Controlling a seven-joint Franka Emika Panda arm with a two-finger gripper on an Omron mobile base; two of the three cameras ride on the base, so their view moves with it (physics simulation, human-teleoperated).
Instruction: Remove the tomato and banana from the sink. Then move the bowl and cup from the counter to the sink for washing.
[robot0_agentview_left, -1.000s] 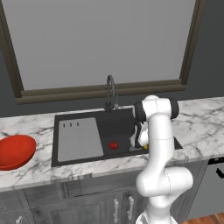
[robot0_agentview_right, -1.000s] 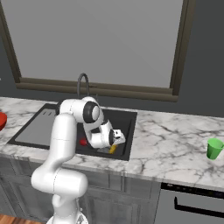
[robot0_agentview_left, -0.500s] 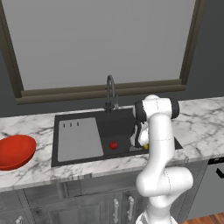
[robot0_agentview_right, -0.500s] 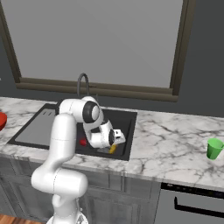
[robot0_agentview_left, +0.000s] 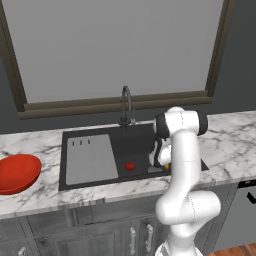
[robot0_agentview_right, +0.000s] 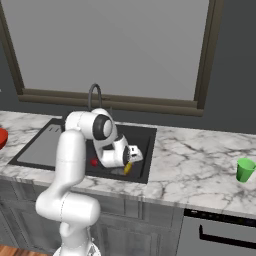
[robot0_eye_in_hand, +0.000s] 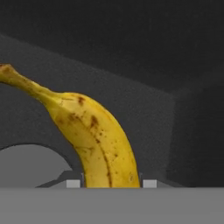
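- Step in hand, as I read it: clearing the sink (robot0_agentview_left: 90, 160), banana (robot0_eye_in_hand: 98, 144) first. Bowl and cup moves not begun.
- Gripper (robot0_agentview_right: 131, 159) is down inside the basin at its right end, hand angled low over the floor.
- Hand view: banana runs straight up between the two finger tips, its body filling the gap at both pads, stem end curving away up and to the left. Jaws are part closed at banana width, so I call it clamped on the banana.
- Right base view: a yellow sliver of banana pokes out just below the hand, close to the basin floor. Can't tell if it's off the floor or resting on it.
- Tomato (robot0_agentview_left: 130, 165) sits on the sink floor near the gripper, on its drainboard side, apart from the fingers. Untouched.
- Bowl (robot0_agentview_left: 17, 172) is on the counter (robot0_agentview_right: 200, 170) well off past the drainboard, far side of the sink from the gripper.
- Cup (robot0_agentview_right: 245, 169) stands upright on the counter well away on the opposite side.
- Next move, my judgement: lift straight up until the banana is above the basin rim, then swing over bare marble on the cup side and set it down.
- Watch: the grip sits near one end, so the long free end may swing or catch the sink wall during the lift. Faucet (robot0_agentview_left: 125, 105) is behind the hand; keep the arc away from it.
- After that, back in for the tomato.
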